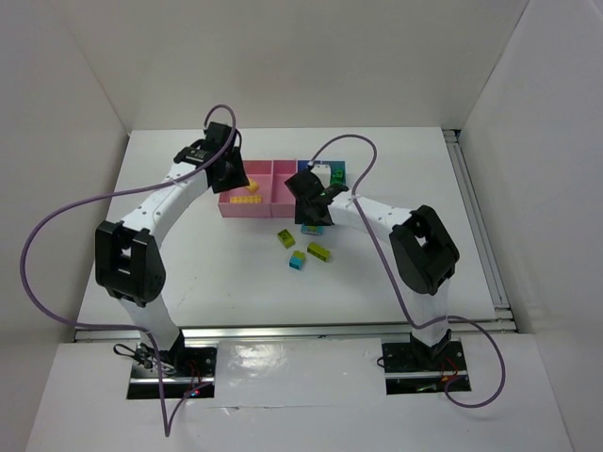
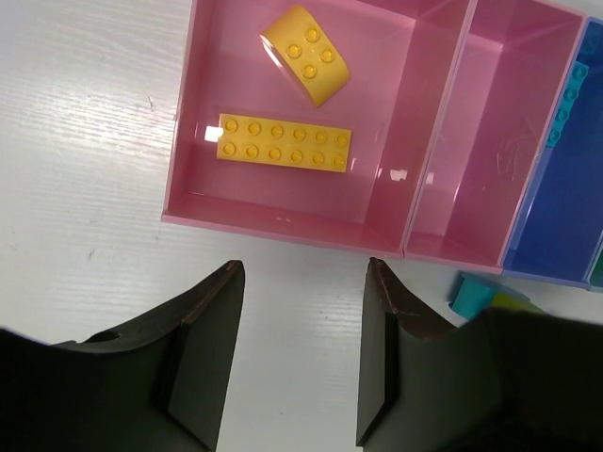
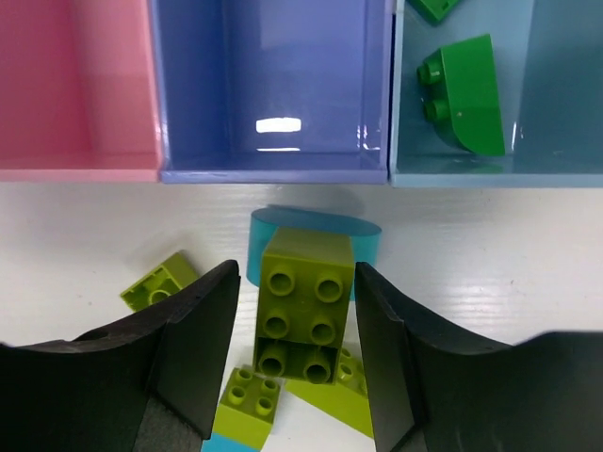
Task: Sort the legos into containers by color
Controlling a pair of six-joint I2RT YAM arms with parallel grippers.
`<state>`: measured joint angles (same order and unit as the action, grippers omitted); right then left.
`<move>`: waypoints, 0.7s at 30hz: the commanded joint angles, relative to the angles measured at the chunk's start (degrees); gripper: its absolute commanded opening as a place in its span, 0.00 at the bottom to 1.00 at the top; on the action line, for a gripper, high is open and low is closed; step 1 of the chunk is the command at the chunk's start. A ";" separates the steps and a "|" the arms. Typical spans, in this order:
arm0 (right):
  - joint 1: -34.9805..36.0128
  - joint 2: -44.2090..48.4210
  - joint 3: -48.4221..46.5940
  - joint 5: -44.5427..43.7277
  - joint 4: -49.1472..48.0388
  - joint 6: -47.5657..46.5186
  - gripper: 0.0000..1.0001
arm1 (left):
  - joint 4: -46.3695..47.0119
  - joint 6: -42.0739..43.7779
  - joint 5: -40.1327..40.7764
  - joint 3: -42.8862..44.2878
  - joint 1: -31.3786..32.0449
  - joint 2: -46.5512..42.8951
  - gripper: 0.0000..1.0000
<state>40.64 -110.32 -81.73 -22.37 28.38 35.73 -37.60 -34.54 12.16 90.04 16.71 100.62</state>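
Low in the right wrist frame, the right gripper (image 3: 296, 282) is closing around a lime green brick (image 3: 303, 315); the left gripper (image 2: 303, 273) hangs open below the wide pink bin (image 2: 283, 224).

Bright, even white light falls from overhead, leaving only soft, faint shadows on the white table (image 1: 236, 282). Small glare patches sit on the floors of the blue-violet bin (image 3: 273, 94) and the pink bin (image 2: 283, 198). The top view is coarse. The lime green brick (image 3: 303, 311) between the right gripper's fingers looks sharp.
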 commanded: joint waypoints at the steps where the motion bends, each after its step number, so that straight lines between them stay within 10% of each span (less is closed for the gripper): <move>1: 1.19 -0.77 -3.43 -3.29 4.83 2.94 0.57 | 1.57 0.44 -0.74 -0.65 -0.71 -2.71 0.55; 9: 1.19 -0.07 -1.15 -2.06 3.17 4.53 0.52 | 2.10 0.44 -1.26 -1.80 -1.24 -3.76 0.54; 15: 1.19 1.51 -2.20 -1.37 3.70 3.30 0.25 | 2.10 0.44 -1.87 -2.85 -1.77 -4.29 0.54; 21: -1.87 13.60 -2.65 11.70 1.50 -5.31 0.23 | 12.27 13.53 -26.71 -9.60 -6.68 -7.88 0.61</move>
<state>40.62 -108.20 -82.48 -18.11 31.81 34.70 -31.86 -28.40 -0.01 83.44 12.73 96.95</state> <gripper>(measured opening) 0.444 0.588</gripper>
